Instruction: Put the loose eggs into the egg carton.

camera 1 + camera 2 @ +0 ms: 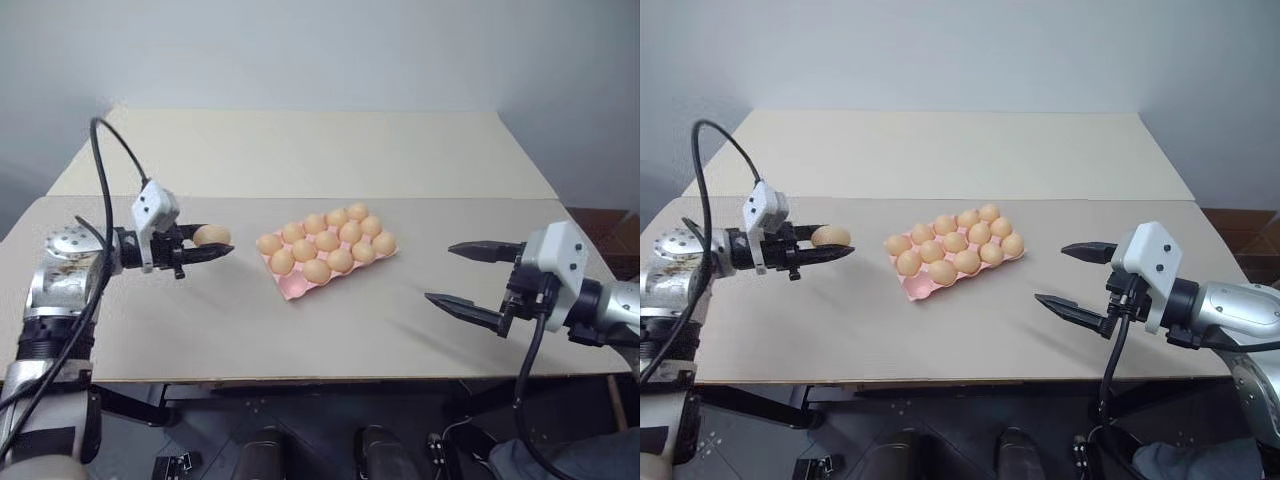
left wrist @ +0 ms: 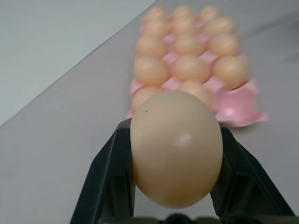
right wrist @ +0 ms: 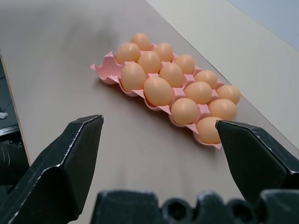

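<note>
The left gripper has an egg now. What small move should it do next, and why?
Probably carry the egg rightward toward the egg carton's empty near corner cup. The left gripper is shut on the egg above the table, left of the carton, whose other visible cups are full. The right gripper waits open.

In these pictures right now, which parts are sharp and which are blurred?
Left wrist view: the held egg in the left tool is sharp; the egg carton behind it is blurred. Right wrist view: the carton and its eggs are clear. Left eye view: the table is evenly lit, without glare.
</note>
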